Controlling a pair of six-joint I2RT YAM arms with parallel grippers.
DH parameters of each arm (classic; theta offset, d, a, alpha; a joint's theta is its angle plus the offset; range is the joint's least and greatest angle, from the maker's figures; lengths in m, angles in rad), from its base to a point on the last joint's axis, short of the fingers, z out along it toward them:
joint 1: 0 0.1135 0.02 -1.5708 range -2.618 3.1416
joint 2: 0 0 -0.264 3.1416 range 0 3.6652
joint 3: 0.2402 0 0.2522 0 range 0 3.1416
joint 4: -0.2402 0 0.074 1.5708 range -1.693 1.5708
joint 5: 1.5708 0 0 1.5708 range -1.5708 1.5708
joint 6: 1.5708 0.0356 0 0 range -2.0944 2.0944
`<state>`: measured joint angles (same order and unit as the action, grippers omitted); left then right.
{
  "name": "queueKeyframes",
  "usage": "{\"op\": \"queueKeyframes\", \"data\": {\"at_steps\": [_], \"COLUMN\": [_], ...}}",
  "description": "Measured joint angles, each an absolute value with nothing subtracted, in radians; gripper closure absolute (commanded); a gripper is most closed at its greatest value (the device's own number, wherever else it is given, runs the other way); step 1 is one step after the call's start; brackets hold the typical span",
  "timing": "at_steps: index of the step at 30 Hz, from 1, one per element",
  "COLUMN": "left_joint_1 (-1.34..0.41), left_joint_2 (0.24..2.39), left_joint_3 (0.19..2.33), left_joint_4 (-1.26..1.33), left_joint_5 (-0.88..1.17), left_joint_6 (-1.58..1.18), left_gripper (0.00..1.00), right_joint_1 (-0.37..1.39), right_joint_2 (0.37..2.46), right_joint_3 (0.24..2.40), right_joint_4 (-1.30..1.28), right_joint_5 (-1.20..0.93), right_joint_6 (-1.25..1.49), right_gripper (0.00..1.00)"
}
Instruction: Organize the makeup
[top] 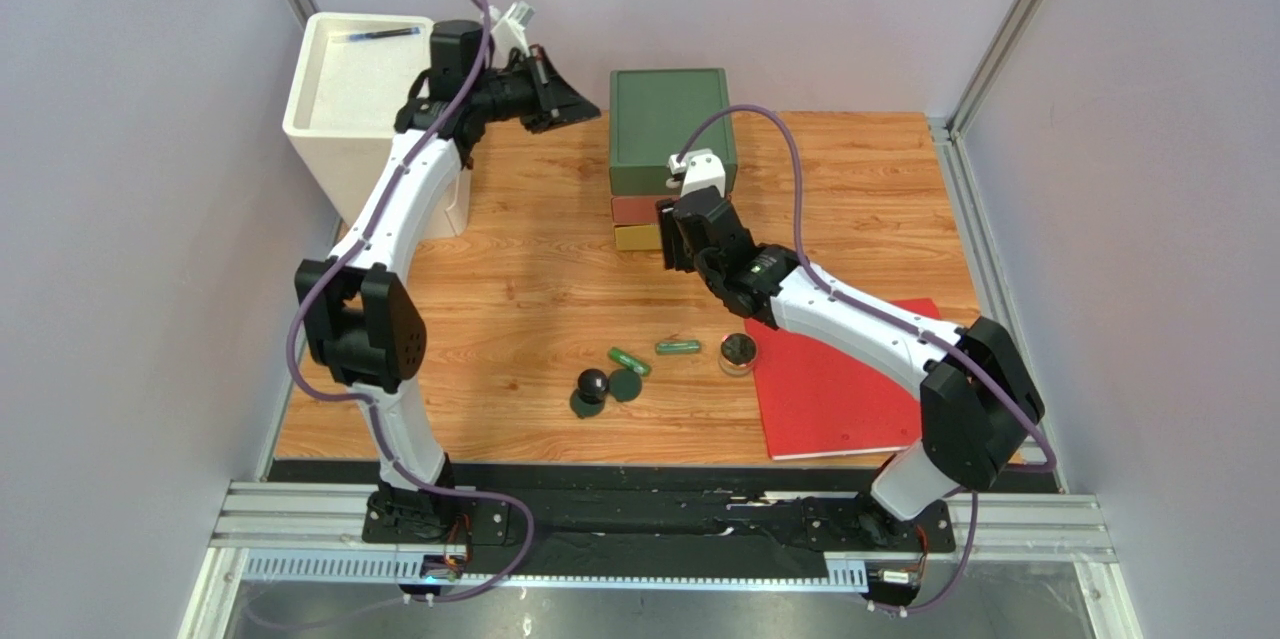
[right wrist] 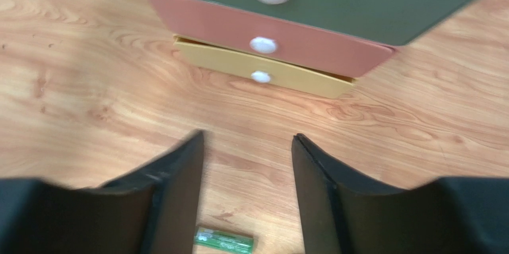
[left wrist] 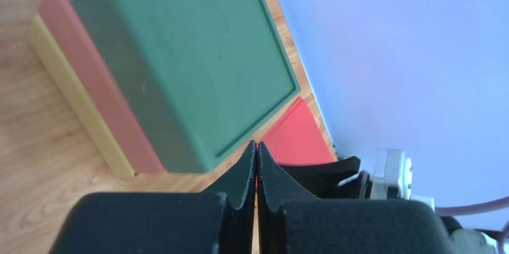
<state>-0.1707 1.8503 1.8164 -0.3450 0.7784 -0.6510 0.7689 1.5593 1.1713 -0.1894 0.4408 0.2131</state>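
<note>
From above, the left arm (top: 403, 204) rises from its near-left base, folds at the elbow and reaches far. Its wrist is turned right, so the left gripper (top: 583, 108) points at the green-topped drawer unit (top: 670, 122), with the white bin (top: 338, 129) to its left. The right arm (top: 864, 321) stretches from the near right leftward and far, and the right gripper (top: 672, 242) is just before the drawer fronts. The makeup lies mid-table, left of the red book (top: 842, 392): a green tube (top: 678, 347), another tube (top: 630, 362), a dark compact (top: 625, 386), a black ball (top: 589, 389) and a round jar (top: 738, 354).

In the left wrist view, the fingers (left wrist: 242, 176) are pressed together and hold nothing.

In the right wrist view, the fingers (right wrist: 179, 182) stand apart with bare table between them. A green tube lies just below.
</note>
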Motion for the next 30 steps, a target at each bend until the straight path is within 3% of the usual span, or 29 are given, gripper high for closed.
{"op": "queueKeyframes", "data": {"at_steps": [5,14,25,30], "left_joint_1": [-0.269,-0.334,-0.341,-0.35], "left_joint_2": [1.97,2.186,2.221,2.221], "left_joint_3": [2.023,2.315,2.365,2.37], "left_joint_4": [-0.479,-0.74,-0.832,-0.842], "left_joint_5": [0.656,0.482,0.443,0.438], "left_joint_6": [-0.595,-0.52,-0.482,-0.463], "left_gripper": [1.0,1.0,1.0,1.0], "right_joint_1": [0.769,0.764,0.72,0.688], "right_joint_2": [1.604,1.656,1.682,1.663], "right_joint_3": [1.164,1.077,1.057,1.027], "right_joint_4": [-0.139,0.053,0.137,0.154], "right_joint_5": [0.358,0.379,0.41,0.362], "right_joint_6": [0.25,0.255,0.333,0.389], "right_gripper": [0.31,0.35,0.38,0.31]}}
